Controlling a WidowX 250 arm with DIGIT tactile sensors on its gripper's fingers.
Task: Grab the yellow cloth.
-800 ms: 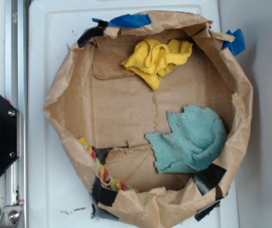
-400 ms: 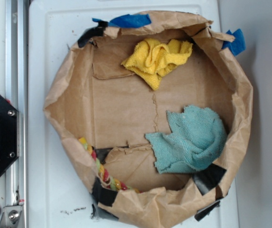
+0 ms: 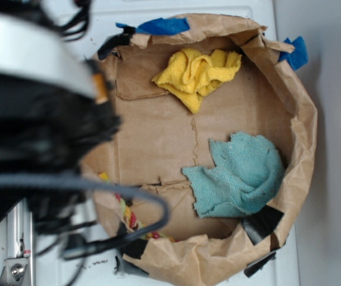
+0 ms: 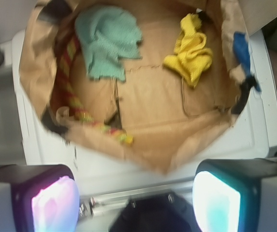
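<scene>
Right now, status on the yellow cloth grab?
Gripper open, empty, high outside the paper bin. Yellow cloth untouched at bin's far side. Teal cloth apart; path clear.

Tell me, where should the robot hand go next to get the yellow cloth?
Probably forward and a bit right in the wrist view, then down. The gripper is open and empty, outside the paper tub's near rim, while the yellow cloth lies at the tub's far side, apart from the teal cloth.

Brown paper basin (image 3: 301, 149) on white surface (image 3: 63, 36), teal cloth (image 3: 241, 176) inside, braided rope (image 4: 70, 82) along wall
</scene>
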